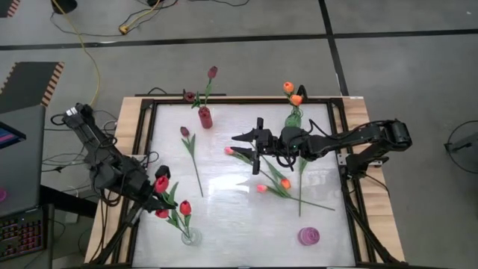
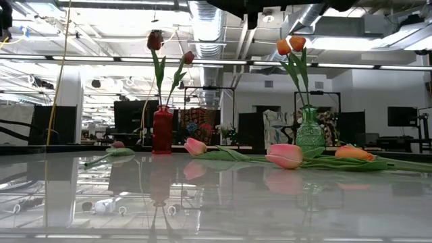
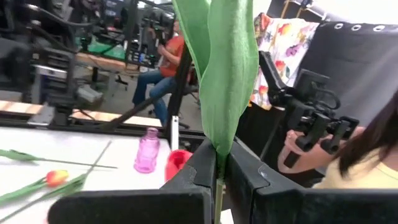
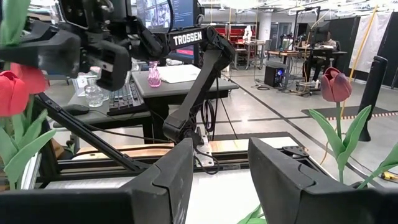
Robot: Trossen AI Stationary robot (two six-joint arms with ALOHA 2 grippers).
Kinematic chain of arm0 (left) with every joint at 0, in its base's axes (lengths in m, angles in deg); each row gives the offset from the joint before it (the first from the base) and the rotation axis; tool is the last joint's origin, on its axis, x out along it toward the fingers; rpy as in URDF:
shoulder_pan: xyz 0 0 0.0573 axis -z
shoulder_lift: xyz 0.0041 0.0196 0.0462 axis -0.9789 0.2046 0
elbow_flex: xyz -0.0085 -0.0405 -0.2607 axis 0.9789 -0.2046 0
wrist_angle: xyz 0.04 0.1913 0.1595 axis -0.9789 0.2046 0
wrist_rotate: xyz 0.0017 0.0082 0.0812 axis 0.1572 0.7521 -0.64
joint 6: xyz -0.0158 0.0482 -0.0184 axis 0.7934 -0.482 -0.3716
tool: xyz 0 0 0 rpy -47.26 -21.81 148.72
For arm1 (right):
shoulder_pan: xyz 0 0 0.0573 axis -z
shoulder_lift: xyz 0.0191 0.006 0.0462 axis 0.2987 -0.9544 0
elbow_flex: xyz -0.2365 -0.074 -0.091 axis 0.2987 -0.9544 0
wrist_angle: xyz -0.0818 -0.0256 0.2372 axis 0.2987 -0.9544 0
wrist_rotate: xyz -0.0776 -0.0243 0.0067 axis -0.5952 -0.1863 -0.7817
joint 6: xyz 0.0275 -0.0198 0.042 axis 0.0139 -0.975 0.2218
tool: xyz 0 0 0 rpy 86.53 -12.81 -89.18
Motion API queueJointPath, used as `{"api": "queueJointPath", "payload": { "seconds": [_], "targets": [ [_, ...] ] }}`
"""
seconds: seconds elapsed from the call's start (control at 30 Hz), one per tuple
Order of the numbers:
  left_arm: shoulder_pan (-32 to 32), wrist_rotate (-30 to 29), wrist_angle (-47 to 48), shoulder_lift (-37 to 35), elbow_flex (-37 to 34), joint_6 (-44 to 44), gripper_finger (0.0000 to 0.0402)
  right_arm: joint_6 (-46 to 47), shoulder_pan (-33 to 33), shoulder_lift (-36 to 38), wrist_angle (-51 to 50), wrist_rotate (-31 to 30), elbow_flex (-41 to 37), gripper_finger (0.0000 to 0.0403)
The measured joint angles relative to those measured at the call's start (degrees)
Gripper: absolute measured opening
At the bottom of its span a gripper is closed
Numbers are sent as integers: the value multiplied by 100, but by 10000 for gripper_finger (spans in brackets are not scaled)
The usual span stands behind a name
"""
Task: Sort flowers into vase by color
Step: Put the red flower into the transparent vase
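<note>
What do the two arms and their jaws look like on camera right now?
Both the left arm and right arm are dark, jointed links with black cabling. The left arm carries white TROSSEN lettering, seen in the right wrist view. Each ends in two flat, blocky black jaws.

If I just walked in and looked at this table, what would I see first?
Probably the left gripper at the table's near-left corner, shut on a red tulip with a green stem, right by the small clear glass vase that holds more red tulips. Then the open right gripper hovering mid-table over loose pink tulips.
</note>
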Motion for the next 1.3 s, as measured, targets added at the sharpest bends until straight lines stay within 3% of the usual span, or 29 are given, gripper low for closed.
{"api": "queueJointPath", "payload": {
  "seconds": [0.7,1.3],
  "targets": [
    [2,427,-95,159,0,-80,5,-2,-2,0,-1,0,2,179],
    [4,413,255,159,2,-169,5,0,-2,0,0,0,4,179]
  ]
}}
